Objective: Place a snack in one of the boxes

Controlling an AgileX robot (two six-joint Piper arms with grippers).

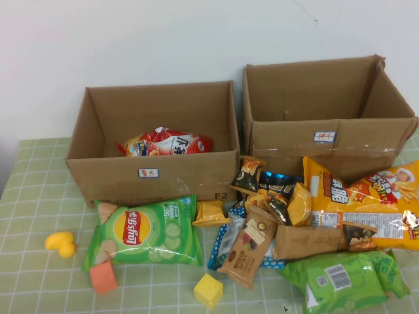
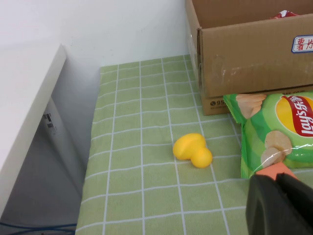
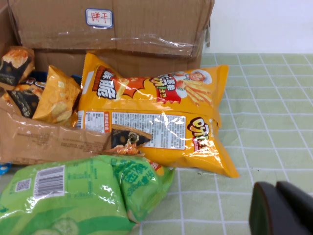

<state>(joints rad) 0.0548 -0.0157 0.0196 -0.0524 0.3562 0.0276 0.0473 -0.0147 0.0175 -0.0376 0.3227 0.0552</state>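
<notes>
Left claw [image 2: 279,203] and right claw [image 3: 282,208] are held still, well above the height of the table top.

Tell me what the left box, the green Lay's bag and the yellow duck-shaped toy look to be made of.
Left box: brown corrugated cardboard, matte, scuffed, by its raw edges. Green Lay's bag: thin plastic film, glossy, crinkled, with highlights. Yellow duck-shaped toy: smooth, seamless, likely soft plastic or rubber. Left gripper and right gripper show only at their wrist views' edges.
</notes>
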